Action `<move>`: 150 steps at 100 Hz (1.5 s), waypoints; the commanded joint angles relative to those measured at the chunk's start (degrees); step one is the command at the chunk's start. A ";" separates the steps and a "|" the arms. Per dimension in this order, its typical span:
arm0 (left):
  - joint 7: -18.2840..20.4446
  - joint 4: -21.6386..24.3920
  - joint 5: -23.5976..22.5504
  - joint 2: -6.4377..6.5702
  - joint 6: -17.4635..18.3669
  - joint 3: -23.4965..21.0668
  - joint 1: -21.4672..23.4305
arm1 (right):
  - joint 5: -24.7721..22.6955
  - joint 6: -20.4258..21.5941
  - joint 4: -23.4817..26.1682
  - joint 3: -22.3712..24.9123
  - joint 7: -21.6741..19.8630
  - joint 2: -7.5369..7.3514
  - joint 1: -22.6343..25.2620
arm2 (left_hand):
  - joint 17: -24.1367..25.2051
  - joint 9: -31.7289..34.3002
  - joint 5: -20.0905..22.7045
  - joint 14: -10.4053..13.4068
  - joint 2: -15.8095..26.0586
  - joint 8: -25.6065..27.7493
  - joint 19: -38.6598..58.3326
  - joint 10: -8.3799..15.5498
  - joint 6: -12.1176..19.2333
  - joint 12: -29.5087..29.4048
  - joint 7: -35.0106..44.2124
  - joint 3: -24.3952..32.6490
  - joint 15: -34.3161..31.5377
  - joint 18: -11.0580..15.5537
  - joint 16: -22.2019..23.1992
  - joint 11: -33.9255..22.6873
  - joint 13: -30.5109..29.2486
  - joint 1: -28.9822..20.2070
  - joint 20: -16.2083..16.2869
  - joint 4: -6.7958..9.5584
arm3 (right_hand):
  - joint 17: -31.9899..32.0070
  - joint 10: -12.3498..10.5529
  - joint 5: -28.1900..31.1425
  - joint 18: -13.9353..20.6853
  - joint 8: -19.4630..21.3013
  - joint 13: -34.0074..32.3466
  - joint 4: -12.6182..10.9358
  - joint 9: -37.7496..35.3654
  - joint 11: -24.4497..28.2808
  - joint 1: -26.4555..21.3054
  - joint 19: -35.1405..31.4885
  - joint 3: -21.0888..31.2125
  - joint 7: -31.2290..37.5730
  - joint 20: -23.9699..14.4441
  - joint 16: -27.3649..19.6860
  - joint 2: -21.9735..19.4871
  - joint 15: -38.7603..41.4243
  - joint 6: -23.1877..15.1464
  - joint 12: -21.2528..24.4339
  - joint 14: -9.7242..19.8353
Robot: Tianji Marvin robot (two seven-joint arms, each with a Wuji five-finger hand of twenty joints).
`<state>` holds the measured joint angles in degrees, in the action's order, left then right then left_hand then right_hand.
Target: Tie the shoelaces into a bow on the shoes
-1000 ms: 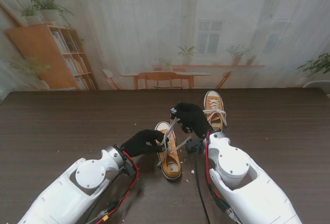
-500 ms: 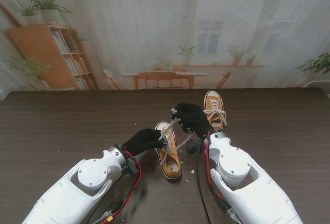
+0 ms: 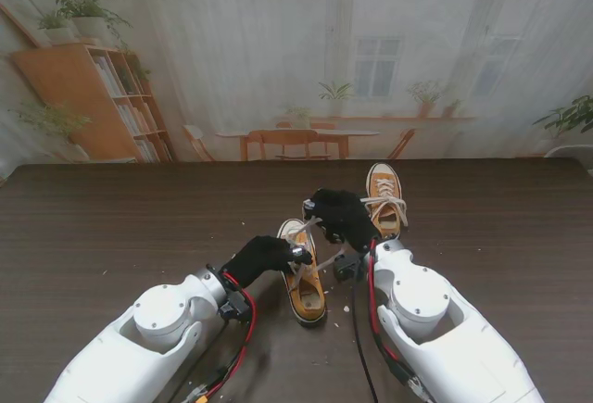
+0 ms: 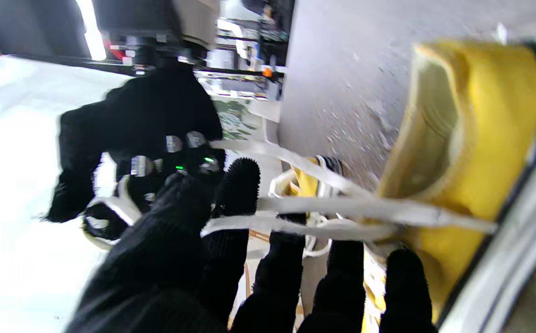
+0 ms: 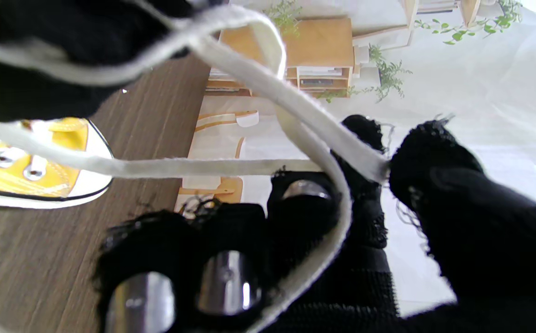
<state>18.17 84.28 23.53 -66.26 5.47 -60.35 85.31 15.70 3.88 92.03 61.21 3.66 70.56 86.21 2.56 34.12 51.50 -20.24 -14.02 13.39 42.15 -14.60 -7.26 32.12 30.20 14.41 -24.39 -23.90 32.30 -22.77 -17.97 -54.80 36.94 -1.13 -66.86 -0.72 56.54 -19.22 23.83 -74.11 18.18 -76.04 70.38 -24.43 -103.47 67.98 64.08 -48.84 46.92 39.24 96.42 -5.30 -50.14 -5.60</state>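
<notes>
Dark wood table (image 3: 111,227) carries two yellow sneakers; my left hand (image 3: 262,256) is open and my right hand (image 3: 341,215) pinches the near sneaker's (image 3: 304,284) white laces (image 3: 304,233), the second sneaker (image 3: 384,193) lying at two o'clock from it.

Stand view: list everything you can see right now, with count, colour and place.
shoes: two, yellow with white soles; near shoe between the hands, far shoe beyond the right robot hand.
shoelaces: white, drawn up from the near shoe between both hands.
table: one, dark brown wood, scattered pale specks near the shoe.
backdrop: printed room scene behind the table.
left robot hand: black glove, open, lace lying across fingers.
right robot hand: black glove, lace looped over fingers.
</notes>
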 commanded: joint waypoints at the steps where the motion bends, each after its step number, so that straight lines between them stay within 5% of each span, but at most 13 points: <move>1: 2.37 0.71 1.77 -0.25 -1.22 -0.14 0.86 | -0.65 0.27 0.83 -0.28 -1.25 -0.60 0.60 | -0.05 -2.12 -2.62 1.55 3.00 -3.18 -1.08 0.67 4.41 -0.41 -6.04 -4.03 0.17 2.92 1.16 1.18 1.45 -2.98 2.22 0.00 | -1.27 -0.55 -1.31 2.08 0.66 -0.88 0.06 -0.24 1.28 -0.62 -16.51 -0.15 1.15 0.71 -0.66 -0.31 1.40 -1.95 -0.27 0.57; 6: 2.98 0.96 2.79 -0.27 -1.63 -0.23 1.30 | -0.99 0.44 1.17 -0.36 -1.85 -0.83 0.78 | 0.29 -3.26 -5.39 1.91 4.91 -3.55 -2.44 0.71 6.05 -0.16 -13.23 -5.79 0.47 3.25 1.66 1.70 2.12 -3.70 3.61 0.13 | -1.27 -0.64 -1.27 2.11 0.69 -0.88 0.04 -0.25 1.28 -0.61 -16.51 -0.17 1.19 0.76 -0.66 -0.37 1.40 -1.89 -0.26 0.57; 23: 2.57 1.81 3.05 -0.19 -0.81 -0.46 3.11 | -1.92 0.60 1.76 -0.62 -2.37 -1.12 1.14 | 0.58 -5.51 -16.68 2.96 10.58 -5.46 -3.02 1.56 9.50 -0.17 -19.98 -7.04 0.53 3.93 2.03 2.63 2.77 -2.08 3.96 0.20 | -1.28 -0.63 -1.33 2.16 0.76 -0.88 0.02 -0.19 1.27 -0.62 -16.51 -0.27 1.17 0.88 -0.67 -0.42 1.40 -2.01 -0.27 0.57; 37: 1.87 2.42 2.77 -0.09 -0.39 -0.99 4.70 | -2.02 0.50 2.01 -0.62 -2.43 -1.19 1.48 | 0.58 -7.39 -25.93 3.74 9.90 -6.48 -3.26 2.25 11.37 0.11 -23.58 -7.91 0.52 4.46 2.38 3.00 3.21 -1.65 4.41 0.98 | -1.28 -0.54 -1.28 2.16 0.79 -0.88 -0.01 -0.19 1.29 -0.69 -16.51 -0.24 1.18 0.92 -0.67 -0.37 1.40 -1.96 -0.27 0.57; 51: 0.64 2.19 4.74 -0.65 0.67 -1.10 5.68 | -2.74 0.72 2.36 -0.77 -3.08 -1.49 1.83 | 0.60 -8.94 -30.51 4.73 8.88 -5.83 -3.60 3.14 15.21 1.14 -22.65 -7.34 -0.56 5.12 3.44 2.22 3.72 -1.74 5.76 1.81 | -1.28 -0.61 -1.30 2.17 0.79 -0.88 0.01 -0.16 1.29 -0.63 -16.51 -0.37 1.11 0.96 -0.68 -0.49 1.41 -2.03 -0.29 0.57; 69: -0.21 2.25 12.05 -2.03 1.96 -1.22 6.87 | -3.52 0.84 2.47 -1.09 -3.97 -1.81 1.90 | 1.15 -9.95 -30.35 5.62 7.48 -3.97 -5.02 3.81 17.24 1.64 -18.81 -5.72 -0.86 5.95 3.52 1.54 4.55 -1.81 6.41 1.68 | -1.28 -0.68 -1.30 2.17 0.84 -0.88 -0.01 -0.21 1.29 -0.62 -16.51 -0.36 1.11 0.97 -0.68 -0.47 1.41 -2.09 -0.29 0.57; 81: -2.49 3.74 15.86 -2.92 2.50 -1.51 8.37 | -3.97 0.69 2.22 -1.33 -3.94 -1.82 1.82 | 1.44 -9.80 -26.40 6.00 6.06 -2.02 -6.15 4.42 16.80 1.86 -14.76 -5.00 -0.77 6.45 3.39 0.92 4.91 -0.97 6.64 1.24 | -1.28 -0.66 -1.29 2.17 0.85 -0.88 -0.02 -0.19 1.28 -0.64 -16.51 -0.35 1.11 0.98 -0.68 -0.43 1.41 -2.05 -0.29 0.57; 114: -9.86 9.24 23.79 -4.70 1.30 -2.97 12.87 | -4.60 -0.12 1.53 -1.68 -4.02 -1.79 1.29 | 1.03 -8.68 -20.74 6.15 0.96 3.52 -5.72 5.03 10.67 3.09 -4.94 2.20 -2.04 6.57 3.37 -2.37 4.51 2.29 8.43 0.00 | -1.28 -0.59 -1.33 2.16 0.87 -0.87 -0.02 -0.16 1.28 -0.68 -16.51 -0.33 1.05 0.99 -0.68 -0.39 1.41 -2.12 -0.30 0.57; 119: -10.81 9.78 24.23 -4.84 0.85 -3.13 13.17 | -4.65 -0.23 1.49 -1.75 -3.98 -1.76 1.20 | 0.80 -7.78 -18.80 5.90 -0.06 4.73 -4.98 4.85 10.29 3.18 -3.21 1.53 -2.47 6.35 3.47 -2.83 3.97 1.05 8.72 -1.18 | -1.28 -0.58 -1.31 2.16 0.89 -0.87 -0.04 -0.16 1.28 -0.71 -16.51 -0.30 1.07 0.99 -0.68 -0.37 1.41 -2.08 -0.31 0.57; 132: -13.35 10.98 25.06 -5.22 -0.79 -3.49 13.56 | -4.64 -0.35 1.33 -1.94 -3.95 -1.71 0.94 | 0.04 -1.64 -13.36 4.51 2.40 5.28 -0.07 5.50 10.23 2.42 5.06 -10.13 -4.58 5.28 3.26 -4.59 0.78 -8.76 7.92 -0.37 | -1.28 -0.58 -1.33 2.16 0.90 -0.87 -0.04 -0.16 1.28 -0.74 -16.51 -0.29 1.05 0.99 -0.69 -0.37 1.41 -2.07 -0.31 0.57; 140: -16.08 11.36 23.35 -5.42 -1.09 -3.31 13.35 | -4.64 -0.39 1.30 -1.97 -3.92 -1.70 0.90 | -1.31 1.69 -11.60 3.82 3.45 5.80 3.46 5.93 9.89 2.77 8.64 -11.67 -6.52 4.23 3.67 -6.25 -1.93 -10.58 8.27 -0.70 | -1.28 -0.58 -1.31 2.16 0.91 -0.87 -0.02 -0.16 1.28 -0.70 -16.51 -0.34 1.06 0.99 -0.69 -0.42 1.41 -2.01 -0.31 0.57; 150: -17.77 11.73 21.49 -5.48 -2.02 -3.55 13.15 | -4.73 -0.50 1.29 -1.90 -3.96 -1.72 0.89 | -2.80 5.95 -12.03 3.25 4.13 7.78 9.96 6.62 9.50 4.81 16.20 -13.28 -9.35 3.12 3.19 -7.83 -5.15 -12.23 4.99 -0.19 | -1.28 -0.58 -1.34 2.16 0.92 -0.87 -0.01 -0.16 1.28 -0.66 -16.51 -0.38 1.04 0.99 -0.69 -0.45 1.41 -2.11 -0.32 0.57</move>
<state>-0.72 95.21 45.09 -71.55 4.24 -63.67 98.72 11.09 3.67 93.33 59.24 0.52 68.97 87.14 0.57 37.81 37.45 -16.78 -11.38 19.06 48.77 -10.35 -0.84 34.59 43.11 3.28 -31.97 -20.14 34.08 -28.95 -21.01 -63.49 43.29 -1.15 -66.86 -0.72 56.54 -19.21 23.83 -74.11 18.18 -76.04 70.38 -24.42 -103.47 67.96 64.08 -48.23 46.91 39.22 96.42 -5.30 -50.14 -5.60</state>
